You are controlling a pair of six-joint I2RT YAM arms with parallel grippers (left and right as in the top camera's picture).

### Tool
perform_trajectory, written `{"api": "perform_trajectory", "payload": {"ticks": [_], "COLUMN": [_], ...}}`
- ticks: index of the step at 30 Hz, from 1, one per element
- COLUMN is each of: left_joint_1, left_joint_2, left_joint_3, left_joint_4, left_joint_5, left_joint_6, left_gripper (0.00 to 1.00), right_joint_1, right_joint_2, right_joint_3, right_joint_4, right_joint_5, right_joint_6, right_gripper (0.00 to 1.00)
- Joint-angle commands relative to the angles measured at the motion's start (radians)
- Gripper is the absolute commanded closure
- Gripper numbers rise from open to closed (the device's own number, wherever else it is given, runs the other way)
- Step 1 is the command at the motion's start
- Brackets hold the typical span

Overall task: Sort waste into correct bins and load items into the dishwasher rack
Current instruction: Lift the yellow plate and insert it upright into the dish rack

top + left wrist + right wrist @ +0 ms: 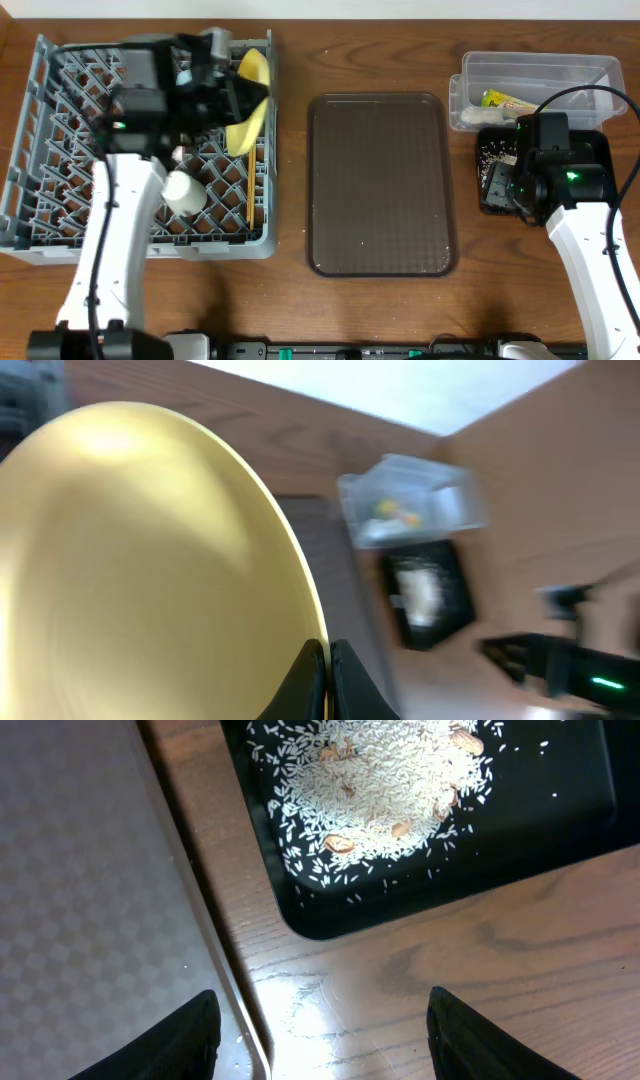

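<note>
My left gripper (232, 100) is shut on the rim of a yellow plate (250, 112), held on edge over the right side of the grey dishwasher rack (40, 150). In the left wrist view the plate (140, 570) fills the left half, with the fingers (328, 680) pinched on its edge. A white cup (184, 191) and a wooden chopstick (248, 195) lie in the rack. My right gripper (320, 1040) is open and empty over bare table, between the brown tray (80, 890) and the black bin (560, 810) holding rice and scraps.
The brown tray (380, 185) lies at the table's middle. A clear plastic bin (540, 80) with a wrapper stands at the back right, behind the black bin (495, 165).
</note>
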Motion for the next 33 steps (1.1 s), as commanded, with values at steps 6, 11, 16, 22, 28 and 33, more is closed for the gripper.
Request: {"api": "perform_trajectory", "payload": {"ticks": [6, 11, 16, 22, 28, 33], "left_joint_1": [0.109, 0.112, 0.121, 0.158, 0.164, 0.164], "left_joint_2": [0.106, 0.143, 0.159, 0.158, 0.158, 0.159], "left_joint_3": [-0.003, -0.004, -0.011, -0.011, -0.022, -0.036], "left_joint_4": [0.003, 0.003, 0.004, 0.019, 0.018, 0.018], "left_joint_5": [0.472, 0.454, 0.328, 0.32, 0.29, 0.264], "left_joint_6": [-0.024, -0.042, -0.071, -0.075, -0.104, -0.11], "left_gripper": [0.94, 0.94, 0.94, 0.94, 0.94, 0.94], "right_joint_1": [-0.01, -0.01, -0.01, -0.01, -0.01, -0.01], "right_joint_2": [-0.002, -0.002, -0.002, -0.002, -0.002, -0.002], "right_joint_3": [0.003, 0.003, 0.003, 0.003, 0.003, 0.003], "right_joint_4": [0.002, 0.0, -0.002, -0.001, -0.001, -0.002], "right_joint_5": [0.002, -0.005, -0.005, -0.005, -0.005, -0.005], "right_joint_6": [0.014, 0.014, 0.014, 0.014, 0.014, 0.014], "right_gripper": [0.36, 0.36, 0.36, 0.36, 0.36, 0.36]}}
